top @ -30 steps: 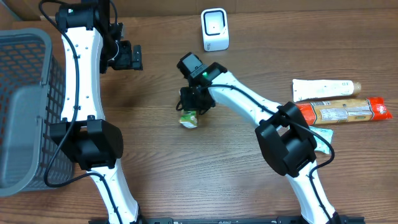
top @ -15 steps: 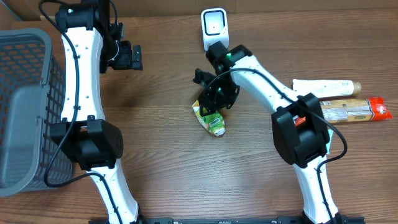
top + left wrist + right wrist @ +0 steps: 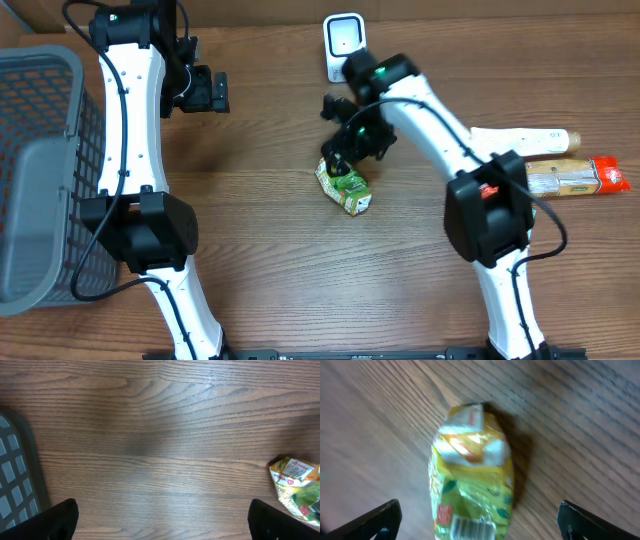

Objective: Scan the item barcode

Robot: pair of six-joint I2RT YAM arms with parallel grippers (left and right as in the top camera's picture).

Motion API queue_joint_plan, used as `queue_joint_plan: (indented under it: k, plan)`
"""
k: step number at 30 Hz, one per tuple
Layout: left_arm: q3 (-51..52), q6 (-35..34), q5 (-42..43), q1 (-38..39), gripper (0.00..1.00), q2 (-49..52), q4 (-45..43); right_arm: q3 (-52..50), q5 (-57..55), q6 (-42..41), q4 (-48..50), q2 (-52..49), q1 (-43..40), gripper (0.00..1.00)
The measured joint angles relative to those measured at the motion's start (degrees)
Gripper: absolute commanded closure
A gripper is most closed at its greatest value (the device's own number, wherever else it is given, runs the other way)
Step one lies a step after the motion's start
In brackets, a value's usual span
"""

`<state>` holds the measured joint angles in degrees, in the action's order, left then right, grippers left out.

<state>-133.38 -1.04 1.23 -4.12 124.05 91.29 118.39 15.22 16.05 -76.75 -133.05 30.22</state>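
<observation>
The item, a crinkled yellow-green packet [image 3: 345,189], lies on the wooden table below the white scanner [image 3: 345,47]. In the right wrist view the packet [image 3: 470,475] shows a barcode [image 3: 470,528] at its near end. My right gripper [image 3: 348,158] hovers right over it. Its jaws [image 3: 480,522] are open wide to either side of the packet and do not touch it. My left gripper [image 3: 205,90] stands open at the upper left, apart from the item. In the left wrist view it [image 3: 165,522] holds nothing, and the packet [image 3: 297,485] shows at the right edge.
A grey mesh basket [image 3: 40,170] fills the left side, and its rim [image 3: 15,475] shows in the left wrist view. At the right lie a white tube [image 3: 520,143] and an orange-red package [image 3: 560,178].
My right gripper has opened and let go of the packet. The arm carried it rightward, closer to the scanner, and it now lies on the table. The left arm has not moved.
</observation>
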Motion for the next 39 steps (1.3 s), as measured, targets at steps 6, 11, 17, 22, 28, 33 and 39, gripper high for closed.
queue_joint_plan:
  k: [6, 11, 17, 22, 28, 33, 39]
  plan:
    - [0.00, 0.02, 0.00, 0.00, 0.00, 0.00, 0.00, -1.90, -5.11, -0.90, 0.24, 0.00, 4.22, 0.00]
    - [0.00, 0.02, 0.00, 0.00, 0.00, 0.00, 0.00, -5.33, -5.16, -1.03, 0.33, 0.00, 3.58, 0.01]
    - [0.00, 0.00, 0.00, 0.00, 0.00, 0.00, 0.00, -9.62, -5.18, -0.96, 3.19, -0.02, 3.52, 0.20]
    - [0.00, 0.00, 0.00, 0.00, 0.00, 0.00, 0.00, -11.10, -5.05, -1.09, 4.02, -0.02, 3.56, 0.65]
    - [0.00, 0.02, 0.00, 0.00, 0.00, 0.00, 0.02, -10.97, -4.07, -1.01, 3.91, 0.04, 3.56, 0.80]
    - [0.00, 0.02, -0.02, 0.00, 0.00, 0.00, -0.02, -9.86, -3.56, -1.01, 1.57, 0.02, 3.56, 0.80]
    - [0.00, 0.02, 0.00, 0.00, 0.00, 0.00, -0.02, -6.45, 4.96, -1.27, -2.27, -0.52, 2.62, 0.71]
